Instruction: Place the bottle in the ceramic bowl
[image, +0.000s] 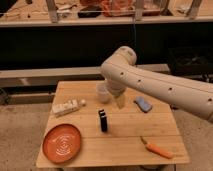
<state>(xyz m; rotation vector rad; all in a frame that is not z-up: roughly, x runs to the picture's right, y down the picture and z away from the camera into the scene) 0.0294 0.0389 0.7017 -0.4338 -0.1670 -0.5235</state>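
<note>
The cream-coloured bottle (67, 106) lies on its side at the left of the wooden table (125, 136), cap pointing right. In front of it, at the front left corner, sits the orange-red ceramic bowl (61, 143) with nothing in it. My white arm reaches in from the right, and my gripper (119, 102) hangs over the middle back of the table, just right of a translucent cup (102, 92). It is open and holds nothing. The bottle is well to its left.
A black upright block (102, 120) stands in the table's middle. A blue flat object (143, 104) lies at the right back. A carrot (157, 148) lies at the front right. Dark shelving stands behind the table.
</note>
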